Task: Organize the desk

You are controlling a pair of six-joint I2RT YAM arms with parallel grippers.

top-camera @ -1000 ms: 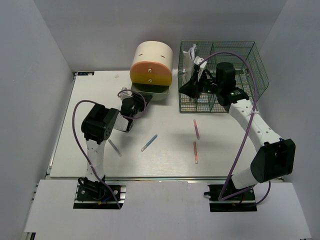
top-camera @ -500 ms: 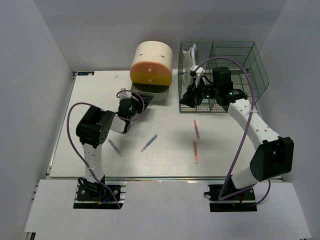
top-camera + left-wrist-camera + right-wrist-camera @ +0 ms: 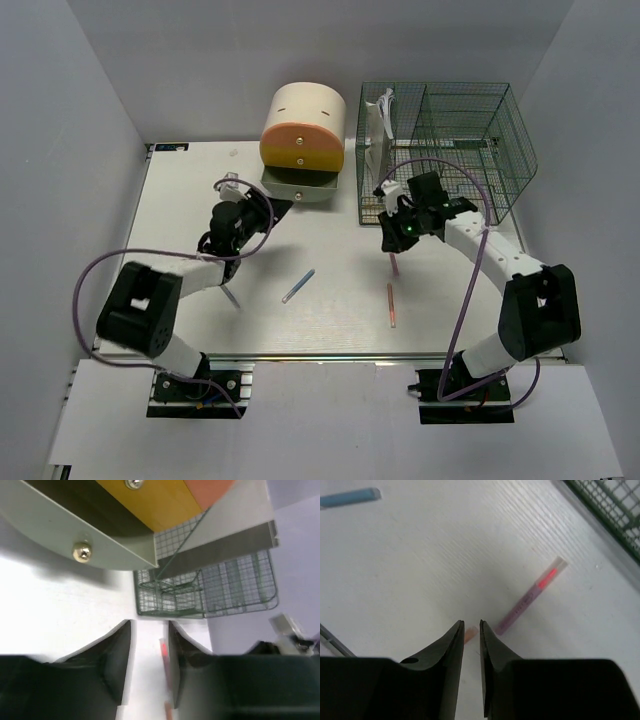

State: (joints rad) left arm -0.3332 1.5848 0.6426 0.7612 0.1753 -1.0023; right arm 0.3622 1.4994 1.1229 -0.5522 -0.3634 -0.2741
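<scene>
Drawer box (image 3: 303, 135) left of organizer (image 3: 450, 140), pens (image 3: 298, 286) on desk (image 3: 180, 300)

A matt white table (image 3: 330, 240) with a faint fine grain carries a green wire-mesh metal organizer (image 3: 470, 110), a smooth plastic-looking drawer box (image 3: 305, 120) with a shiny brass-coloured knob (image 3: 82, 552), and a translucent plastic pen (image 3: 530, 596).

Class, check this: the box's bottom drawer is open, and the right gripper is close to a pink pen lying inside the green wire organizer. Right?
No. The pink pen lies on the desk, just outside the green wire organizer; the right wrist view shows it. The open drawer and the nearby right gripper are right.
</scene>
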